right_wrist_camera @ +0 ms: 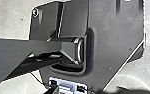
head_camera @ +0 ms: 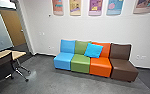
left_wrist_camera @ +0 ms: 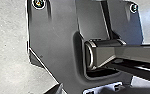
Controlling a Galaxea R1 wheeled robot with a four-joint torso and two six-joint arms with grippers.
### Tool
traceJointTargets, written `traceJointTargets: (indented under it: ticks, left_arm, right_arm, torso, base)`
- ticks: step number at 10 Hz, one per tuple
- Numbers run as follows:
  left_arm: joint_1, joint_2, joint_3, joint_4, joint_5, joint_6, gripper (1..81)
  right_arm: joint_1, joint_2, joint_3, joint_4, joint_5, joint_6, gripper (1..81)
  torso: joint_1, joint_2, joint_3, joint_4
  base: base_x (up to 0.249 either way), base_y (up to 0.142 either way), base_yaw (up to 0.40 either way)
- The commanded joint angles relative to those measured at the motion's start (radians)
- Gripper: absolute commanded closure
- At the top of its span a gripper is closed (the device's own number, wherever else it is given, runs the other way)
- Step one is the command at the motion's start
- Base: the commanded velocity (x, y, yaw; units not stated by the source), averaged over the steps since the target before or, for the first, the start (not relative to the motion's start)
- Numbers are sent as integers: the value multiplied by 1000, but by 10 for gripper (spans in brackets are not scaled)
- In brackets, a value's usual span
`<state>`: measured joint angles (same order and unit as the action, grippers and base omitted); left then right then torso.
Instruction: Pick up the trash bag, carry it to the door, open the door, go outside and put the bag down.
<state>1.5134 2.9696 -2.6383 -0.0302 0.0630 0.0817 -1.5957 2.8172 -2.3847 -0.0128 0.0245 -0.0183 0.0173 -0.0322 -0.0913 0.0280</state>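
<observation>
Indoors, head view. Pale wall behind the row of seats, which serves as landmark; grey floor in front of it. Well to the left of the row, beyond a doorway, is a wooden door, apparently shut; cannot confirm it is the door the task means. Table, light-topped, also left of the row and well apart from it, with a dark office chair drawn up farther left. Posters hang on the wall above the row. A blue cushion leans on the row where green and orange meet. Smallest item noted: door handle, left of the row. Progress: the stretch outdoors and the setting down remain, since the robot is inside. Pick-up: undetermined; no evidence either way on whether the bag is being carried. Opening of the task's door is judged outstanding too, given the indoor position. Trash bag: location cannot be told, relative to the row or to the robot; colour, fullness and whether it is tied likewise cannot be stated. Left gripper: cannot tell open from closed, or whether it has hold of anything. Right gripper: same entry, cannot tell.
</observation>
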Motion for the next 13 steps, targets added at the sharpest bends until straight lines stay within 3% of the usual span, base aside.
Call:
traceJointTargets:
  ticks: [1, 13]
  left_arm:
    - [-34, -4, 4, -7, 66, 7, 10]
    - [-34, -4, 4, -7, 72, 3, 10]
  right_arm:
    - [29, -13, 3, -1, -64, 0, 10]
    - [29, -14, 3, -1, -67, -5, 10]
  torso:
    - [0, 0, 0, 0]
    - [0, 0, 0, 0]
  base:
    - [127, 0, 0]
    - [127, 0, 0]
